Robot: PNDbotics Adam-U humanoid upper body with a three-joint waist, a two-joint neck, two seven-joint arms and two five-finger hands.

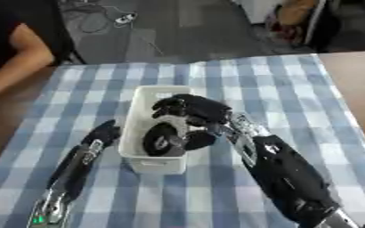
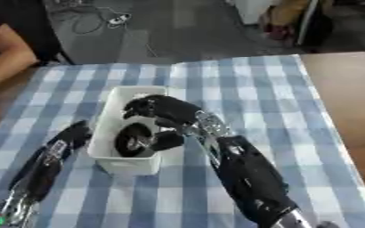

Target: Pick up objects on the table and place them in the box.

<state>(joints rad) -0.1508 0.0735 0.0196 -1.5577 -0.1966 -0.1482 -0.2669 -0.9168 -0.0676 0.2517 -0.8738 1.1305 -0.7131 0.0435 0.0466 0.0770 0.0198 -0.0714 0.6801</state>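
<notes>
Now, box: white box point(image 1: 136, 158) on the checked cloth point(image 1: 294, 93) of the bench, long axis running away from the robot.
Contents: a dark round object point(image 1: 164, 139) lies in the near half, about midway between the side walls; its long axis is not clear.
Right hand: right hand point(image 1: 195, 110) reaches over the box from the right, fingers open above the dark object.
Left hand: left hand point(image 1: 101, 132) hovers just beside the box's left wall, fingers straight, pointing away.

The scene is being lit softly and evenly from above. Everything is being rendered blurred, and the box point(image 1: 139, 133) rim is being slightly overexposed.
</notes>
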